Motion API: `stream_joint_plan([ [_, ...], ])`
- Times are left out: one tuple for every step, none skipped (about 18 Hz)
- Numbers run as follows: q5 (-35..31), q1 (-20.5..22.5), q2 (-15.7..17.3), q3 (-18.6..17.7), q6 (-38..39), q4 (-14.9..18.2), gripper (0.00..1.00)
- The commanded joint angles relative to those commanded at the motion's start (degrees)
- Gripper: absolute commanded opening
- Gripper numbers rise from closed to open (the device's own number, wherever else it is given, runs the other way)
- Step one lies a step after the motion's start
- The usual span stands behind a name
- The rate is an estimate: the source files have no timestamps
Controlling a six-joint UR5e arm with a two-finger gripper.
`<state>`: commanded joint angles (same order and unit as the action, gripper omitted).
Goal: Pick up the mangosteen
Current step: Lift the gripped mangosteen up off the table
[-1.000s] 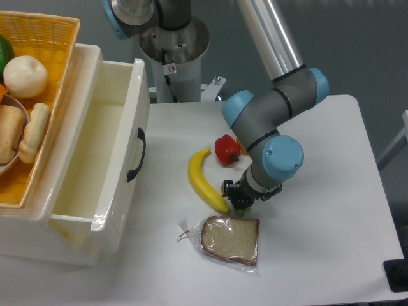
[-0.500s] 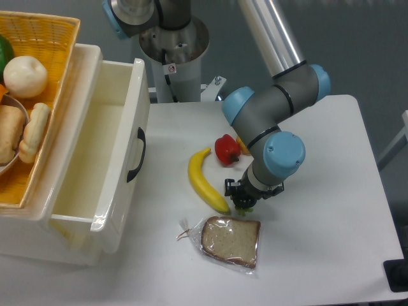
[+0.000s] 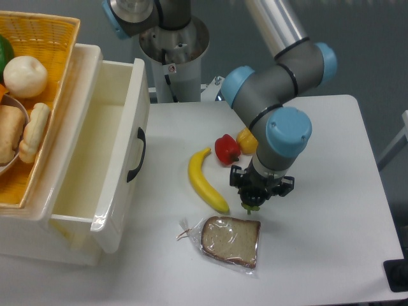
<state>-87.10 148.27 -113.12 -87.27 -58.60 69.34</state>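
Note:
My gripper [image 3: 254, 198] points down over the table, just right of the banana's lower tip and above the bagged bread. A small green leafy bit of the mangosteen [image 3: 253, 205] shows beneath the black fingers; its dark body shows between them. The fingers look closed around it. The red pepper [image 3: 227, 149] and the yellow pepper [image 3: 247, 141] lie close behind the gripper, beside the arm's wrist.
A banana [image 3: 204, 180] lies left of the gripper. A bread slice in a clear bag [image 3: 231, 240] lies just in front of it. An open white drawer [image 3: 131, 115] and a wicker basket [image 3: 44, 29] with food stand at the left.
The gripper has shifted a little to the right, and the green bit moved with it. The arm's wrist swung aside, uncovering the yellow pepper.

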Motion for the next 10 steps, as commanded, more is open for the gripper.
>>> stream_joint_plan([
  [-0.17,0.0,0.61,-0.26,-2.11,0.09,0.42],
  [-0.26,0.0,1.23,-0.53,-3.7,0.26,0.42],
  [-0.96,0.09,1.58,-0.62,-4.85,0.87,0.42],
  [-2.36,0.09,1.76,-0.53,-5.73,1.58,0.41],
  [-3.5,0.09,1.85,-0.53,-6.35,1.84,0.41],
  [-3.95,0.18,1.85,-0.53,-6.7,1.93,0.41],
  [-3.96,0.27,1.85,-0.53,-6.71,1.85,0.41],
  [-3.96,0.27,1.85,-0.53,-6.71,1.85,0.41],
  [-3.96,0.35,1.94,-0.44,-6.71,1.85,0.41],
  [-3.87,0.44,2.2,-0.44,-6.71,1.85,0.41],
])
